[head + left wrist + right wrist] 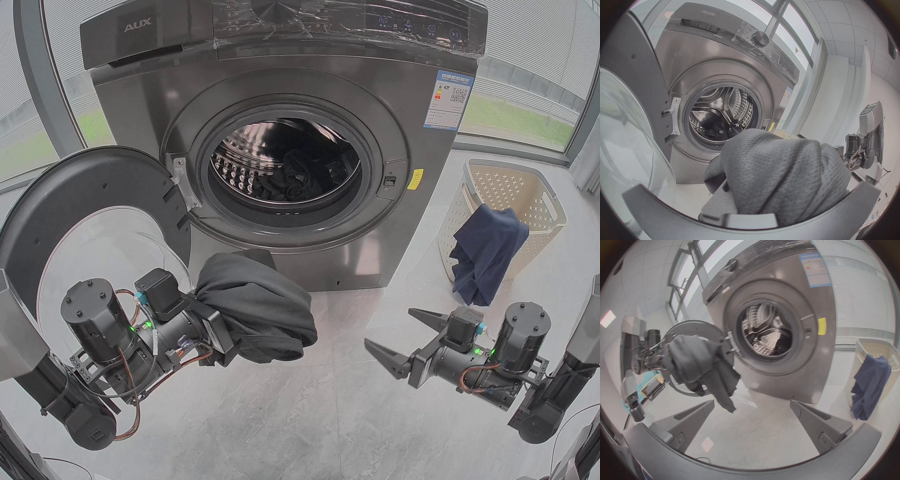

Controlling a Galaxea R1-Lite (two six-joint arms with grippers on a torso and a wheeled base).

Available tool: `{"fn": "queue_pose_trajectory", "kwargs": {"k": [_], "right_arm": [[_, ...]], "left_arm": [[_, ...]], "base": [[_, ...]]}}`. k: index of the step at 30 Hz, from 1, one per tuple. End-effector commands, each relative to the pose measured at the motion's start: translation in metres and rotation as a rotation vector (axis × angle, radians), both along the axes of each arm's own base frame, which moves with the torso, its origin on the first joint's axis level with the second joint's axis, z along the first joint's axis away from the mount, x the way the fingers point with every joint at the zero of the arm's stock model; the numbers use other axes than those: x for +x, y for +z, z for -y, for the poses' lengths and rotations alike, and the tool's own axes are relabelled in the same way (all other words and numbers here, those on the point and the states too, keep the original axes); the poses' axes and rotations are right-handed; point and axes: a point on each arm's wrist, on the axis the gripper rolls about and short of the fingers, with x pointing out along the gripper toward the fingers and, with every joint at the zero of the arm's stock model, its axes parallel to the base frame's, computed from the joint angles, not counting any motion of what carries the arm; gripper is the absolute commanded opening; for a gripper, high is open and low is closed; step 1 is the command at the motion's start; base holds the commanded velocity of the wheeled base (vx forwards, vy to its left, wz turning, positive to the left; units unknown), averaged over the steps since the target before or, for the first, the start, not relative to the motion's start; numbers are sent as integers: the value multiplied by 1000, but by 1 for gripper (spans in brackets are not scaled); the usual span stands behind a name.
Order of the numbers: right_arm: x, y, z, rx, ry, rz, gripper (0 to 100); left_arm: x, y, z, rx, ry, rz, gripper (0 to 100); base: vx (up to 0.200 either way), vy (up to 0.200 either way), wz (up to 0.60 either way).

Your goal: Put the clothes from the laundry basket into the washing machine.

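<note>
A dark grey garment hangs bunched from my left gripper, which is shut on it below and left of the washing machine's open drum. The same grey garment covers the gripper in the left wrist view, and shows as a hanging bundle in the right wrist view. Dark clothes lie inside the drum. A navy garment drapes over the front rim of the beige laundry basket at the right. My right gripper stands open and empty above the floor, left of the basket.
The round washer door is swung open to the left, close behind my left arm. The machine's steel front stands just ahead. Pale floor tiles lie between the two arms. Windows run behind the machine.
</note>
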Motion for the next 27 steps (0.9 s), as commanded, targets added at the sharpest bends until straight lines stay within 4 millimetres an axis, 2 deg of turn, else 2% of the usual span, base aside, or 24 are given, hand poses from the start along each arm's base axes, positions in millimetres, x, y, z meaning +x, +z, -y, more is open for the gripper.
{"fn": "queue_pose_trajectory", "kwargs": {"k": [1,4,14,27], "right_arm": [[10,5,24,9,-102,13,100],[14,2,24,6,-111,4,100],[6,3,9,16,-90,4,100],[1,2,5,14,-68,-2,100]], "left_arm": [[-6,3,-9,0,12,2,0],[-6,-2,-10,21,11,-8,0],[-7,-5,-7,33,1,-16,0],[-7,-17,0,92,-21,-31,0]], "base": [[0,0,0],[0,0,0],[200,0,0],[200,0,0]]}}
